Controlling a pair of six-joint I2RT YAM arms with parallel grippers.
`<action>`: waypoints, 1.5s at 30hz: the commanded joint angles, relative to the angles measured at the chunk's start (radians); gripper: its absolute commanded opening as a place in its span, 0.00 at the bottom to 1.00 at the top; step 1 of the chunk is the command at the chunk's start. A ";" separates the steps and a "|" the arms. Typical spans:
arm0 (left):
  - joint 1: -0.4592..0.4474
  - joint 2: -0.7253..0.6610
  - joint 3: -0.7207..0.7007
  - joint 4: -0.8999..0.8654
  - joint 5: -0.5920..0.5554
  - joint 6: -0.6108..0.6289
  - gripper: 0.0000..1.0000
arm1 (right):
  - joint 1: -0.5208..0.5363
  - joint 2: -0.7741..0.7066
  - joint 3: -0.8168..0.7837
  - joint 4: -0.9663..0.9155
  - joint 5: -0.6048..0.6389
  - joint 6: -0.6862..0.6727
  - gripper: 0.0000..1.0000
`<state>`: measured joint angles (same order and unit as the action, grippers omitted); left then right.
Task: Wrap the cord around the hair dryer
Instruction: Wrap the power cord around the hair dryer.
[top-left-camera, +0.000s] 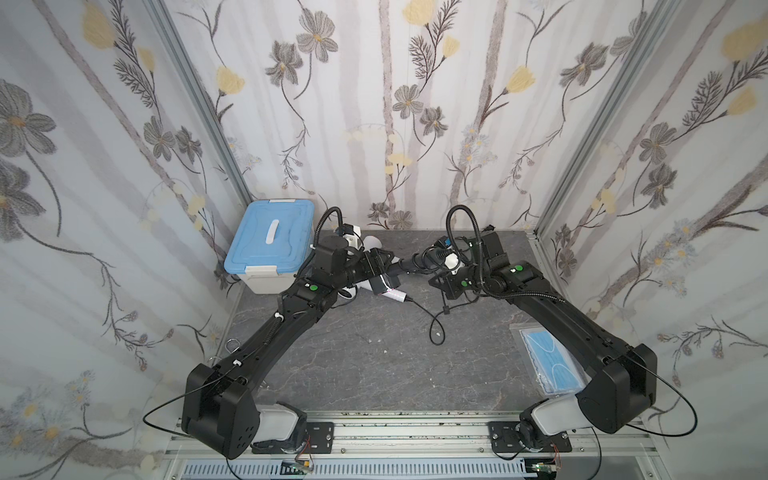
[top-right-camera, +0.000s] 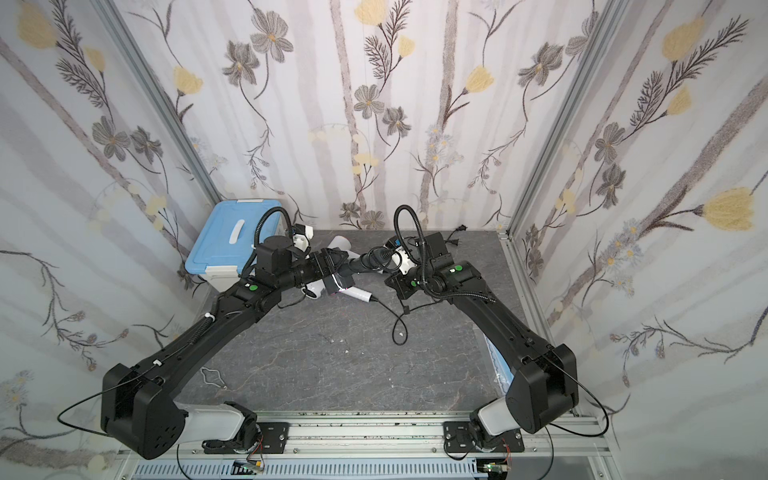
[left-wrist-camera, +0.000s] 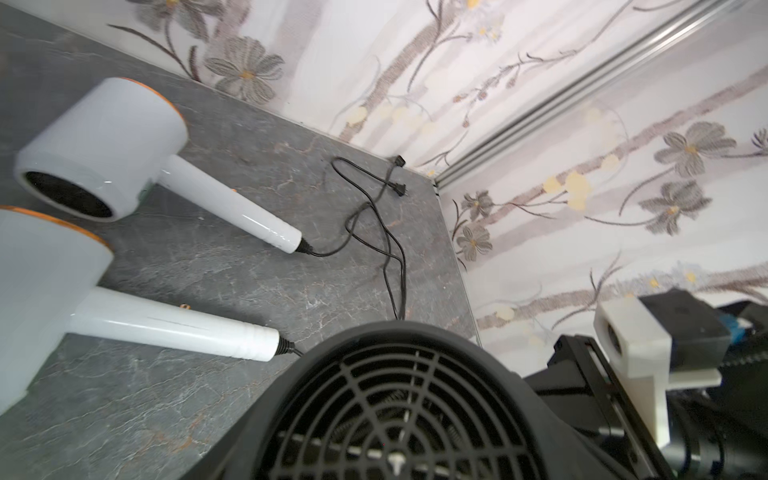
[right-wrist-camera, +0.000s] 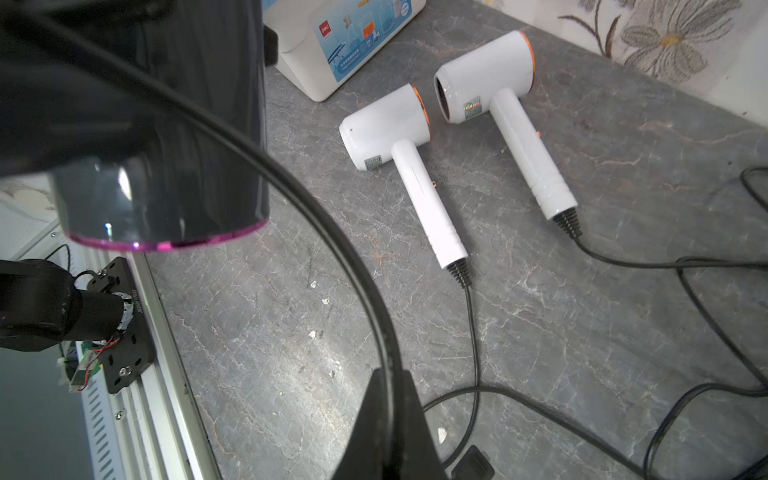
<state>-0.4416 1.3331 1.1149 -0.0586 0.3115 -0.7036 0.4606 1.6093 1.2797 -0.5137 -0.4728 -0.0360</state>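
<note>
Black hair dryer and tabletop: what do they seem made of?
Black hair dryer: glossy hard plastic, likely; bright reflections on its barrel, shiny magenta rim. Tabletop: dark grey stone or stone-look laminate, pale veins, low sheen; cannot tell which.

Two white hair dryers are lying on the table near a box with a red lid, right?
Not quite. The lid on the box is blue, not red, as both top views show. The two white hair dryers do lie on the table near that box.
</note>
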 joint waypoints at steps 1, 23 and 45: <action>0.001 -0.029 -0.004 -0.008 -0.222 -0.099 0.00 | 0.000 -0.048 -0.081 0.168 -0.052 0.116 0.00; -0.072 -0.036 -0.032 -0.370 -1.022 -0.112 0.00 | 0.250 -0.081 -0.126 0.141 0.046 0.263 0.00; -0.177 0.205 0.130 -0.561 -0.628 0.479 0.00 | 0.249 0.207 0.562 -0.463 0.456 -0.087 0.00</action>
<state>-0.6083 1.5124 1.2407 -0.5587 -0.4168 -0.4046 0.7193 1.8053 1.7866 -0.9783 -0.0875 -0.0513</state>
